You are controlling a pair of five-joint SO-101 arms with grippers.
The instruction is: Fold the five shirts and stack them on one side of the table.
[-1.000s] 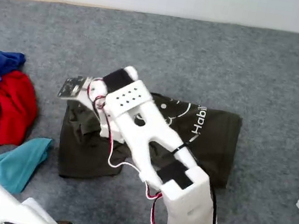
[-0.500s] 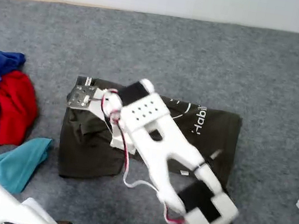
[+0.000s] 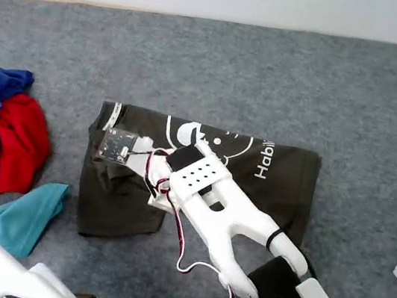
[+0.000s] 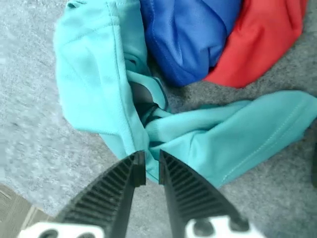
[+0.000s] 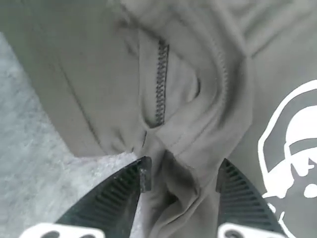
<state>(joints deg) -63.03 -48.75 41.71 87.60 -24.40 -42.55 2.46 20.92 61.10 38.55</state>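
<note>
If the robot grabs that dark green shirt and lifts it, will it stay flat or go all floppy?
Probably floppy: the dark green shirt lies in soft wrinkles under the open right gripper. Lifted by one pinch, it would likely droop. Pushed, it would probably bunch up on the fuzzy grey table cover rather than slide.

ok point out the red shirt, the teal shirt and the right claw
red shirt (image 3: 20, 140), high view, middle of the bunched cloth
teal shirt (image 3: 25, 217), high view, middle of the visible cloth
right claw (image 5: 182, 176), right wrist view, midway between its fingertips
</note>
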